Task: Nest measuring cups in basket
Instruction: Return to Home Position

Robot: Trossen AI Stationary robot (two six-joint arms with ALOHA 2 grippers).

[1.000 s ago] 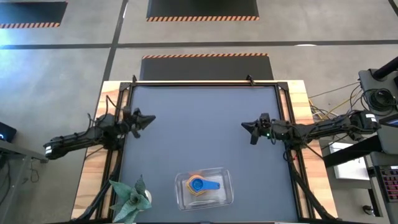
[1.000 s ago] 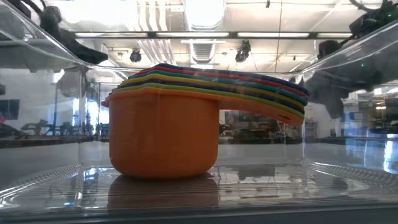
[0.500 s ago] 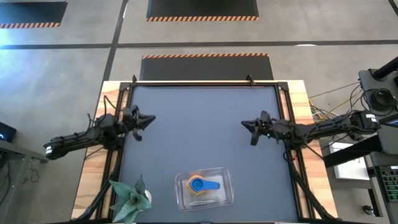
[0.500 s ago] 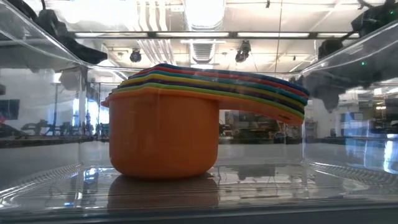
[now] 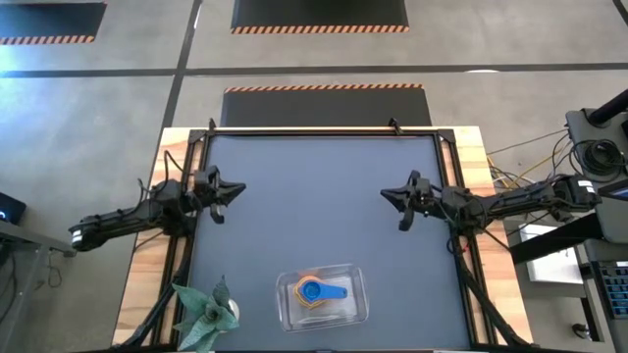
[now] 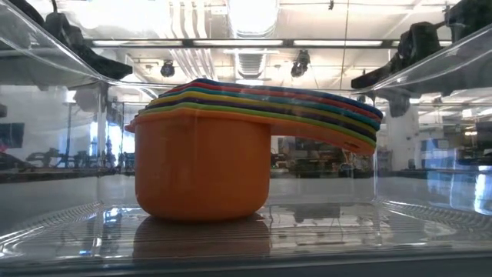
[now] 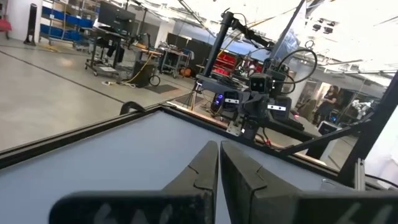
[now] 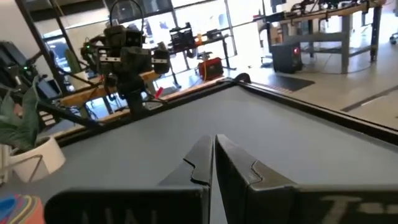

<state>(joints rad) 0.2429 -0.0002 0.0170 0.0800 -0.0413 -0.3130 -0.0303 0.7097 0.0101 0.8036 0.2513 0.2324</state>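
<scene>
The measuring cups [image 5: 315,291] sit nested in one stack inside the clear basket [image 5: 354,309] near the table's front edge. The small blue cup is on top and the big orange cup [image 6: 201,165] is at the bottom, resting on the basket's floor, with the handles [image 6: 327,111] fanned to one side. My left gripper [image 5: 238,186] hangs shut at the table's left side, pointing inward and far from the basket. My right gripper [image 5: 384,193] hangs shut at the right side, facing it. Both wrist views show shut fingertips [image 7: 217,155] [image 8: 213,152] with nothing between them.
A toy plant [image 5: 204,314] in a white pot stands at the table's front left corner, left of the basket. The dark mat [image 5: 314,216] between the two grippers lies bare. A black frame rail [image 5: 314,130] runs along the table's far edge.
Both grippers have rolled about their own pointing line while staying shut. My right gripper has also risen a little and tipped upward. The cups and basket have not moved.
</scene>
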